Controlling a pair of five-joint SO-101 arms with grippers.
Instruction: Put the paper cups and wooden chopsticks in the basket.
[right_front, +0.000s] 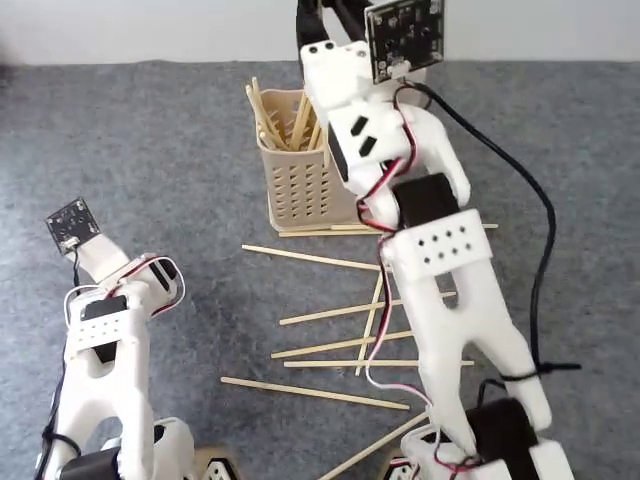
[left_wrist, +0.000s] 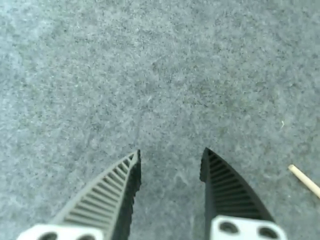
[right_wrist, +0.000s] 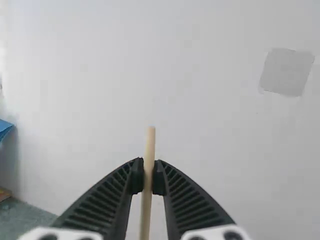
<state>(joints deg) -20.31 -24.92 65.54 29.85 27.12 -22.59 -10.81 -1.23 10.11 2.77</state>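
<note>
Several loose chopsticks (right_front: 315, 258) lie scattered on the grey carpet (right_front: 150, 140) in the high view, just in front of the basket (right_front: 300, 185), which holds a bundle of sticks. The right arm (right_front: 440, 270) stretches over it, and the left arm (right_front: 105, 330) sits well apart. From the left wrist, the left gripper (left_wrist: 170, 160) hangs half open over carpet, one stick end (left_wrist: 304, 180) nearby. From the right wrist, the right gripper (right_wrist: 145, 172) pinches a single chopstick (right_wrist: 150, 145), aimed at a pale wall (right_wrist: 225, 125). A clean drop likely calls for tipping the stick upright above the basket's mouth before the jaws part.
</note>
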